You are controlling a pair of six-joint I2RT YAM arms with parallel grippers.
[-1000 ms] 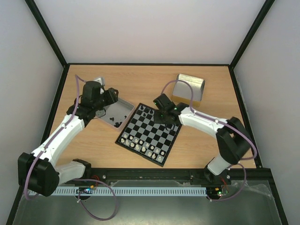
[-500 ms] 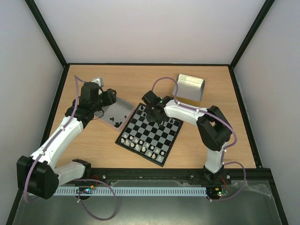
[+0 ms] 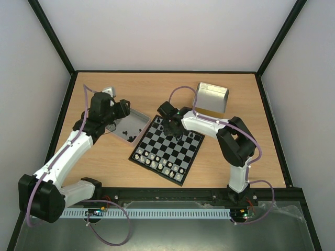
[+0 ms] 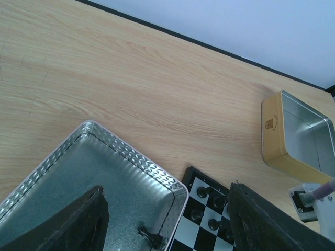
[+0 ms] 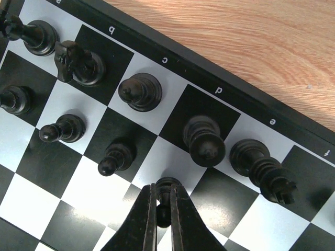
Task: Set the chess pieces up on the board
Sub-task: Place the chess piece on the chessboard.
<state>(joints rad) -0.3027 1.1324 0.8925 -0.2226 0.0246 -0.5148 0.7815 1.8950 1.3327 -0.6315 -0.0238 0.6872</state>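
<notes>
The right hand (image 5: 163, 191) is pinched shut on a black pawn (image 5: 168, 183) just above the second row at the far edge of the board (image 5: 298, 137). It would best lower straight onto the free square's centre, clear of the neighbouring pieces (image 5: 204, 141), and release once the base sits flat. Its arm reaches left with raised elbow and wrist pointing down, while the left hand (image 4: 166, 209) hangs open over the tray (image 4: 131, 153).

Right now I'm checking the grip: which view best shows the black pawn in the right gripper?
Right wrist: the pawn is close up, pinched in the right gripper over the board. Top external shows the gripper there, but the pawn is too small. Left wrist shows only a board corner.
</notes>
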